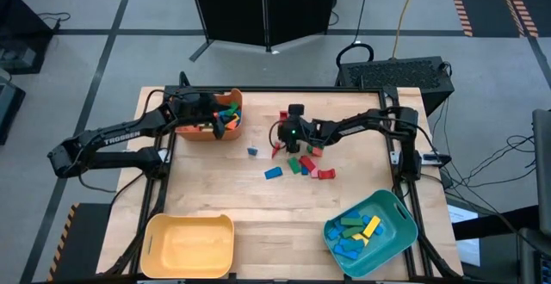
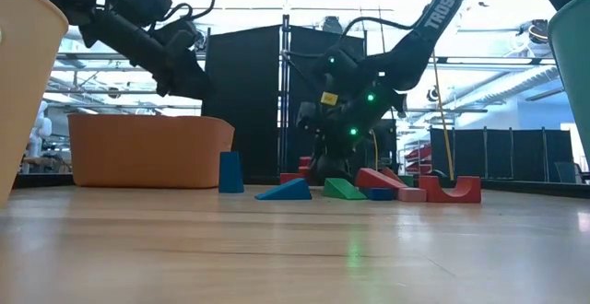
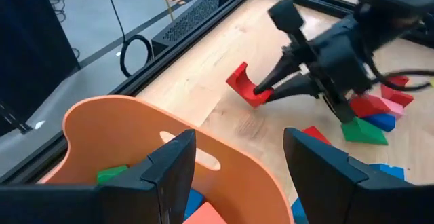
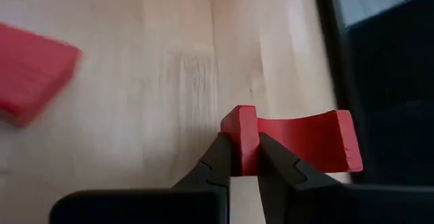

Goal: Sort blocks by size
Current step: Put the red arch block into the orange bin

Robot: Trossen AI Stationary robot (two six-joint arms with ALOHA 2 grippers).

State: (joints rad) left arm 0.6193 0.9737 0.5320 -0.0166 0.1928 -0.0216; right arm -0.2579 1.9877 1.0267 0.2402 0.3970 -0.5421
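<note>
Gripping a red arch near the orange bin

Pinching one leg of a red arch block (image 4: 291,141), the right gripper (image 4: 244,157) had its fingers pressed onto that end, with the rest of the arch reaching out sideways past the fingertips. The arch sat at or just above the tabletop (image 1: 258,202), a short way from the orange bin (image 1: 209,127) toward the table's middle; its long axis ran roughly level and its curved hollow faced up and away from the bin in the left wrist view. Contact with the wood could not be judged.

The left gripper (image 3: 234,173) hung over the orange bin with its fingers spread and nothing between them. That bin held several mixed blocks: green, blue, orange and red pieces showed.

Loose blocks (image 1: 301,165) lay clustered farther from the orange bin than the arch: red, green and blue wedges and bars, plus a second red arch. One small blue block (image 1: 252,151) stood apart, nearer the bin.

The teal bin (image 1: 372,232), at the corner diagonally opposite the orange bin, held blue, green and yellow bars. The yellow bin (image 1: 189,245) sat on the orange bin's side, at the near edge.
</note>
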